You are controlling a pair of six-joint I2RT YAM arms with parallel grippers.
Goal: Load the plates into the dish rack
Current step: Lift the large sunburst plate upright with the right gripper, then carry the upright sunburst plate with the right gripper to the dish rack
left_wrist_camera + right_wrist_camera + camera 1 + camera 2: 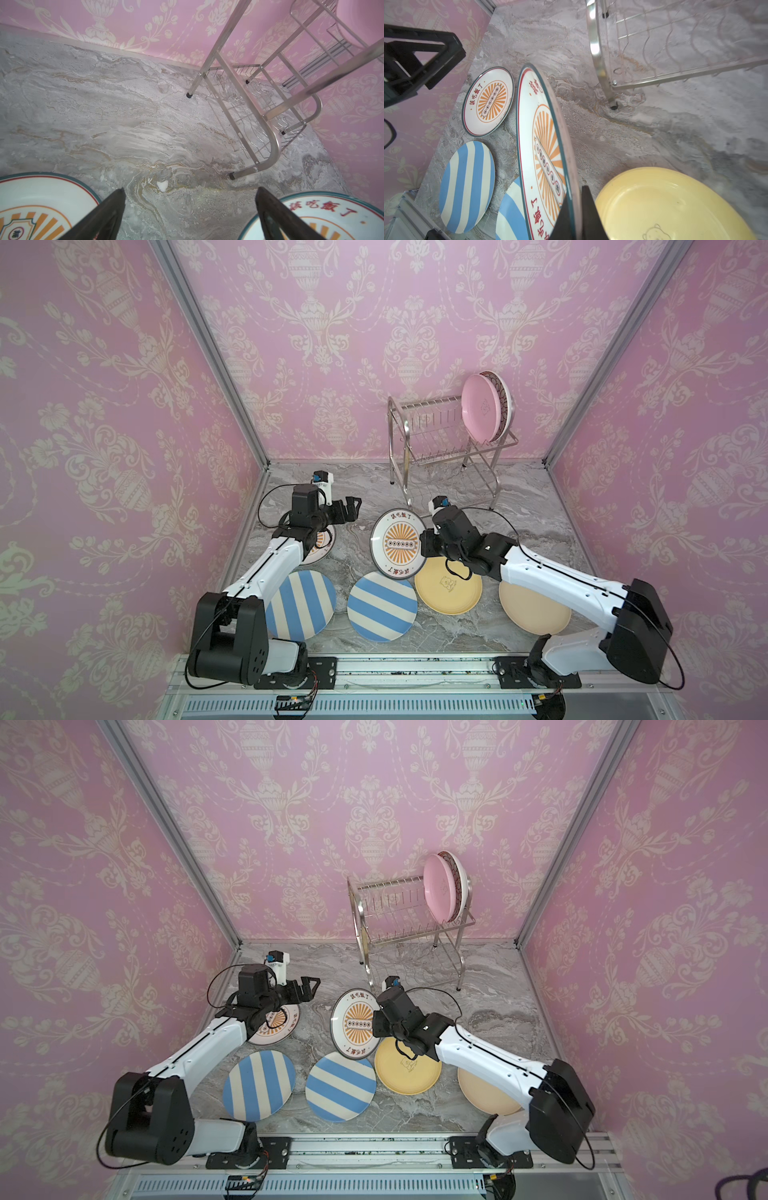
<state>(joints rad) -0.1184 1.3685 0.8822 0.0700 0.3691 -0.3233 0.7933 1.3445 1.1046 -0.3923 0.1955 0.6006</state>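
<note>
2 round plates [482, 406], pink and dark-patterned, fill the right end of the shiny steel wire dish rack [392, 435], so the right gripper [575, 201], clenched on the rim of the white orange-sunburst round plate [397, 545] raised on edge just nearer than the rack, should slot it upright further left, while the left gripper [190, 190] gapes released.

Soft, even light, faint shadows; in both top views walls [104, 448] bow at the edges; beyond the right end effector [576, 204], glare streaks the dish rack [594, 47]; the gripped sunburst plate [546, 145] blurs nearby.
</note>
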